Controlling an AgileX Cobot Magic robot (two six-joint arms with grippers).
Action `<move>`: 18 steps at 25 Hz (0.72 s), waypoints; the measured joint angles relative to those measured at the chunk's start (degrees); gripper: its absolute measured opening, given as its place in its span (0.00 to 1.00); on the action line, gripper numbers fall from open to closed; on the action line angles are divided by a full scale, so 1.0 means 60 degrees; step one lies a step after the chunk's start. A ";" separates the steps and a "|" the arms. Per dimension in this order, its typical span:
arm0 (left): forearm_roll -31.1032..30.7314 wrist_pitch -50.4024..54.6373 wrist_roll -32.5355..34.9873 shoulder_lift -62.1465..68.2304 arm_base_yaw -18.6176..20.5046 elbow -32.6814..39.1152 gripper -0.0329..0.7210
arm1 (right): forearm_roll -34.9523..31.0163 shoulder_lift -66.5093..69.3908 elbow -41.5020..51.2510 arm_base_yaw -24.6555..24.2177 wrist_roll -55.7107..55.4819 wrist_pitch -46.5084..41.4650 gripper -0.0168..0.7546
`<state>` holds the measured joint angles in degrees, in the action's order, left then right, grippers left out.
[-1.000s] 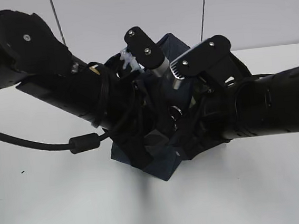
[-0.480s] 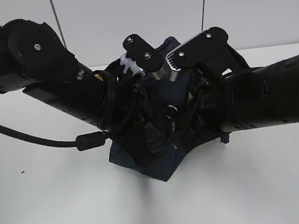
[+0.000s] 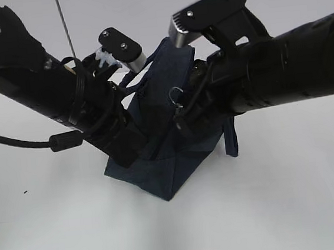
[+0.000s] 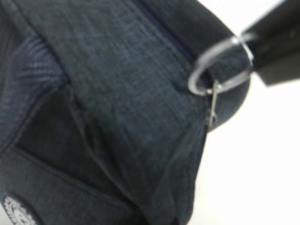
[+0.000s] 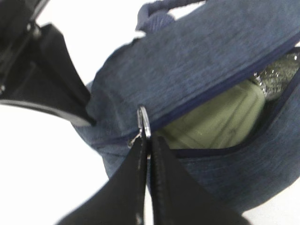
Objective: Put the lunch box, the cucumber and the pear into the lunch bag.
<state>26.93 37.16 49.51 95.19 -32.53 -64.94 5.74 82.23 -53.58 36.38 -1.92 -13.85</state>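
The navy lunch bag (image 3: 170, 160) stands tilted on the white table between both arms. My right gripper (image 5: 149, 140) is shut on the zipper's metal ring pull (image 5: 144, 123). That ring (image 3: 176, 94) sits high on the bag's side. The zipper is part open, and the sage-green lid of the lunch box (image 5: 220, 117) shows inside. My left gripper (image 3: 129, 151) is shut on the bag's end fabric; its black finger (image 5: 61, 89) meets the bag beside the zipper end. Bag cloth (image 4: 117, 93) fills the left wrist view, with the ring (image 4: 220, 65) held by the right finger (image 4: 276, 51). The cucumber and pear are hidden.
A rope-like handle (image 5: 157, 14) arches over the bag's top. A strap (image 3: 232, 139) hangs at the bag's right side. A black cable (image 3: 21, 145) trails from the left arm over the table (image 3: 281, 208). The white logo (image 4: 16, 215) shows on the bag.
The left gripper has shut on the bag's end. The right arm has risen and the arms have drawn apart, the bag now stands taller, and the ring pull has moved up and left.
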 joint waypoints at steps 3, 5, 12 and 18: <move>0.0003 0.0089 0.0000 0.0000 0.0008 0.0000 0.03 | 0.0017 0.0000 -0.0284 0.0000 0.0000 -0.0045 0.03; 0.0003 0.0169 0.0000 0.0000 0.0018 0.0000 0.03 | 0.0058 0.0084 -0.0423 0.0000 0.0000 -0.0070 0.03; 0.0010 0.0368 0.0000 -0.0003 0.0018 0.0000 0.03 | 0.0209 0.0496 -0.0895 -0.0332 0.0000 -0.0243 0.03; 0.0043 0.0402 -0.0067 -0.0011 0.0018 0.0000 0.03 | 0.0321 0.0644 -0.0964 -0.0610 0.0000 -0.0265 0.03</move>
<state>27.18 39.57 49.11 95.13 -32.42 -64.94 7.67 86.09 -59.36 32.71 -1.92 -15.44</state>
